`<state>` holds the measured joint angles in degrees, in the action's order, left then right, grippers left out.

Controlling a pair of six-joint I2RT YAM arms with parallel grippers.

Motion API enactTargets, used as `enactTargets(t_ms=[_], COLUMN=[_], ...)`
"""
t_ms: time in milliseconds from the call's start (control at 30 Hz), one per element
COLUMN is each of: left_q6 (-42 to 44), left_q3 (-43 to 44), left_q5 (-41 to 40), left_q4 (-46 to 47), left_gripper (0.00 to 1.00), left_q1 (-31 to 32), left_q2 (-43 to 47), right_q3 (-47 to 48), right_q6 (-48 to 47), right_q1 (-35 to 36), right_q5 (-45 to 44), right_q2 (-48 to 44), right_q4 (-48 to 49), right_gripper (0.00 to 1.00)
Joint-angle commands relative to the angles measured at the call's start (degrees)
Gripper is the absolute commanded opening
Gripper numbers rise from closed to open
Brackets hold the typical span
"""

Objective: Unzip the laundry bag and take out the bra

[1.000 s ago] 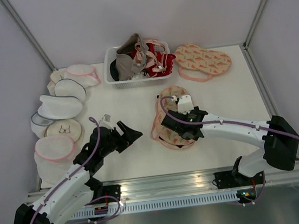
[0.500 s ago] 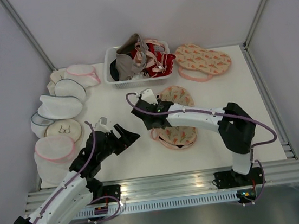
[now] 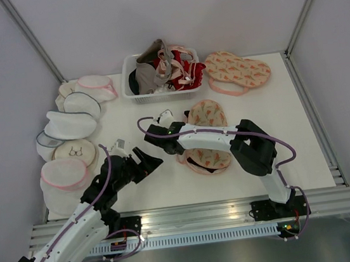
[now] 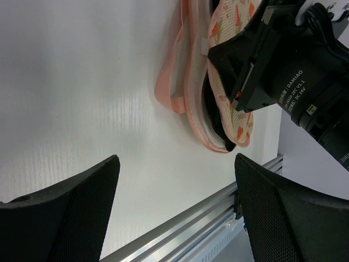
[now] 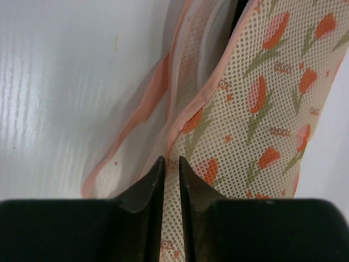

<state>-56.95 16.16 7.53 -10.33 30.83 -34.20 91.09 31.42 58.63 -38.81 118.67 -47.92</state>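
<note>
At mid-table, the step in hand is judged to be opening the laundry bag (image 3: 206, 115). The pinched edge should be drawn up gently, so that the dark bra (image 4: 217, 124) in the gap is left reachable. Left gripper (image 3: 148, 158): spread, empty, short of the bag. Right gripper (image 5: 171, 164): nearly closed, pinching the bag's pink-trimmed edge.

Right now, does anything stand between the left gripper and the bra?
Only bare table up to the laundry bag; the bra shows as a dark strip inside its open edge, where the right gripper pinches the flap.
</note>
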Motion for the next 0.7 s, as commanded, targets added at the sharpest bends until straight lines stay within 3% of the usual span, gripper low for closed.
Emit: enactTargets(t_ms=[0, 67, 400, 667], left_q6=[0.96, 0.96, 1.66, 7.72], left_q3=[-0.43, -0.43, 1.32, 5.10], left_q5=[-0.85, -0.76, -0.24, 6.96], left_q4=[0.57, 0.66, 0.66, 8.29], left_gripper=[0.89, 0.89, 0.88, 0.88], left_q1=[-0.24, -0.24, -0.24, -0.24], left_q2=[0.27, 0.09, -1.05, -5.44], right_q3=[1.81, 0.68, -8.37, -26.30], right_q6=[1.80, 1.98, 14.97, 25.35], right_q1=[0.25, 0.34, -3.43, -20.56], right_q5=[-5.40, -6.62, -19.63, -21.93], right_q2=[-1.59, -4.13, -18.64, -33.91], right_q4=[-3.23, -2.88, -11.57, -14.22], right_gripper=[0.04, 0.00, 0.00, 0.00])
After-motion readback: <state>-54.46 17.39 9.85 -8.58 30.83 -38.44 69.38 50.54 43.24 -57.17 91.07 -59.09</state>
